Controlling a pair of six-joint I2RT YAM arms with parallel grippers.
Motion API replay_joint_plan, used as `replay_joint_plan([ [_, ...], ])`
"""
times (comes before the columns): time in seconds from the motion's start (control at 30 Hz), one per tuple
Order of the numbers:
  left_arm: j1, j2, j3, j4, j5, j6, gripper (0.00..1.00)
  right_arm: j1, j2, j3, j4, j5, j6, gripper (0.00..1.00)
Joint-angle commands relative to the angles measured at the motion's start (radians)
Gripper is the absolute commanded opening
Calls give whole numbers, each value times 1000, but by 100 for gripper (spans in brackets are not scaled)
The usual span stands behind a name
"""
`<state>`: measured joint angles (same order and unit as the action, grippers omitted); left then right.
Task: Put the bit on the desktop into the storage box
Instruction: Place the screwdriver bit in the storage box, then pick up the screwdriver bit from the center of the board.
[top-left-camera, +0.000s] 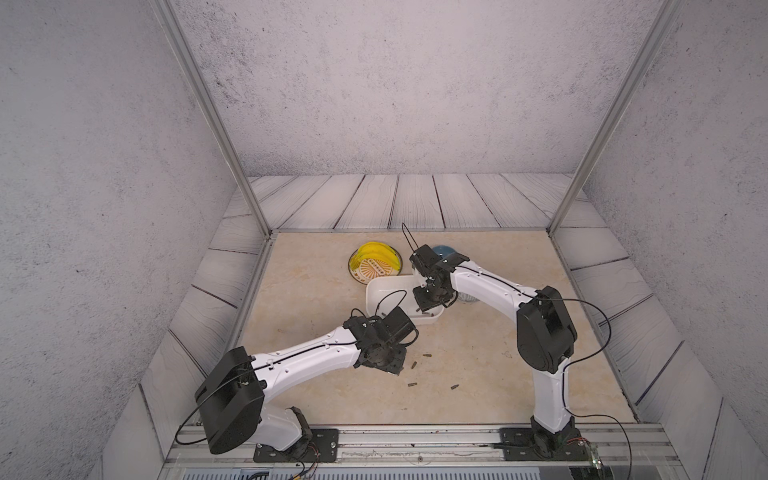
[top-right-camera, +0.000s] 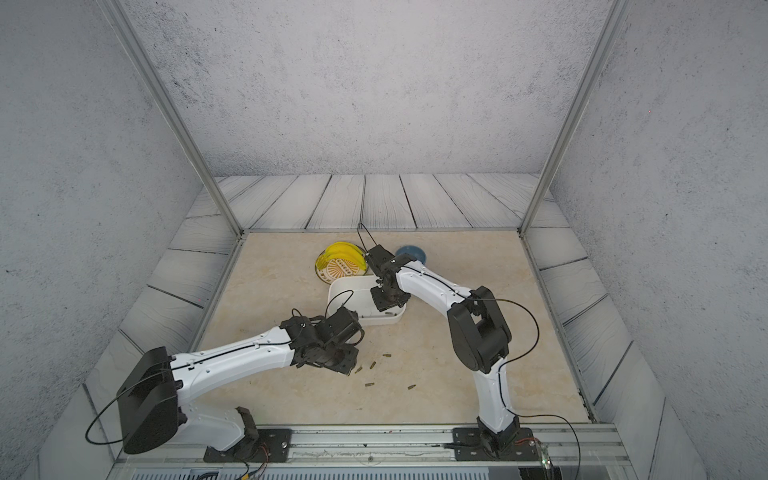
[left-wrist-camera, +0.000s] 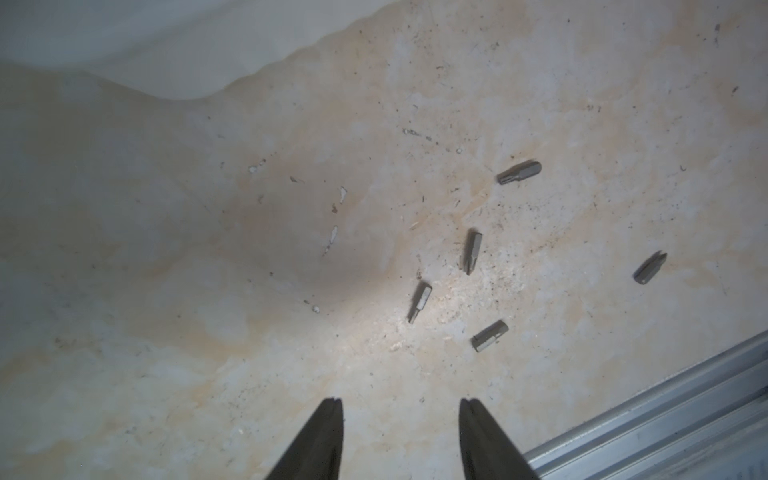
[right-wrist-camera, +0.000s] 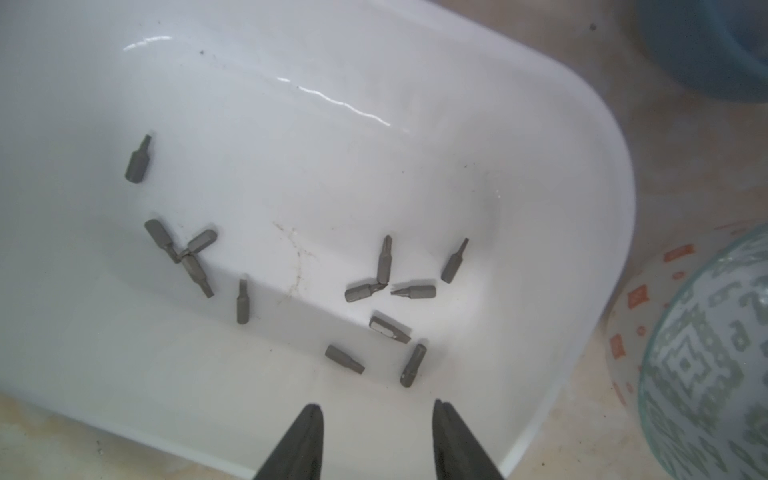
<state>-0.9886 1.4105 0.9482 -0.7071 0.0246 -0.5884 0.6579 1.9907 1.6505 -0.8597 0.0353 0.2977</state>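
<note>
Five screwdriver bits (left-wrist-camera: 473, 251) lie loose on the desktop (top-left-camera: 478, 407), a flat beige, marble-patterned surface with faint orange veining. The left wrist view shows it dusty and flecked with dark specks. Each bit is a short, dull grey metal piece with a six-sided shank narrowing to a tip, and none touches another. In both top views they sit in the lower centre of the frame, just right of the left arm's wrist.

Grey wood-plank panels (top-left-camera: 415, 201) border the desktop. Speckled grey walls (top-left-camera: 374, 83) rise behind and to both sides. Two aluminium posts (top-left-camera: 210, 112) slant up from the back corners, and an aluminium rail (top-left-camera: 415, 436) along the bottom edge carries both arm bases.

The storage box (top-left-camera: 374, 291), a glossy white tub with rounded corners and low walls, stands at the centre of the frame. About a dozen stored bits (right-wrist-camera: 384, 257) of the same kind lie on its floor, a few touching tip to tip. Above it in the frame are a round patterned plate (top-left-camera: 374, 268) holding yellow bananas (top-left-camera: 376, 250) and a blue bowl (top-left-camera: 442, 250) partly hidden by the right arm. A grey-patterned bowl (right-wrist-camera: 706, 353) stands just beside the box.

The left gripper (left-wrist-camera: 401, 401) hangs over bare desktop near the loose bits, jaws apart, holding nothing. The right gripper (right-wrist-camera: 376, 405) hangs over the box, jaws apart and empty.
</note>
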Motion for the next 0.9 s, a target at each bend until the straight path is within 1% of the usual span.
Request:
replay_joint_plan([
  [0.0,-41,35,-18,7,41,45,51,-73,-140,-29,-34,21,10,48],
  [0.17,-106,147,-16,65,109,122,51,-140,-276,-67,-85,35,-1,48],
  [0.23,-119,196,-12,96,129,147,51,-143,-321,-93,-90,46,-1,48],
  [0.37,-132,278,28,91,134,171,50,-142,-399,-151,-91,47,11,48],
  [0.53,-137,291,57,82,91,174,49,-143,-454,-190,-91,63,15,48],
  [0.7,-137,314,102,24,49,192,49,-144,-467,-190,-97,67,13,48],
  [0.87,-137,339,123,17,71,214,48,-144,-478,-188,-105,76,11,48],
])
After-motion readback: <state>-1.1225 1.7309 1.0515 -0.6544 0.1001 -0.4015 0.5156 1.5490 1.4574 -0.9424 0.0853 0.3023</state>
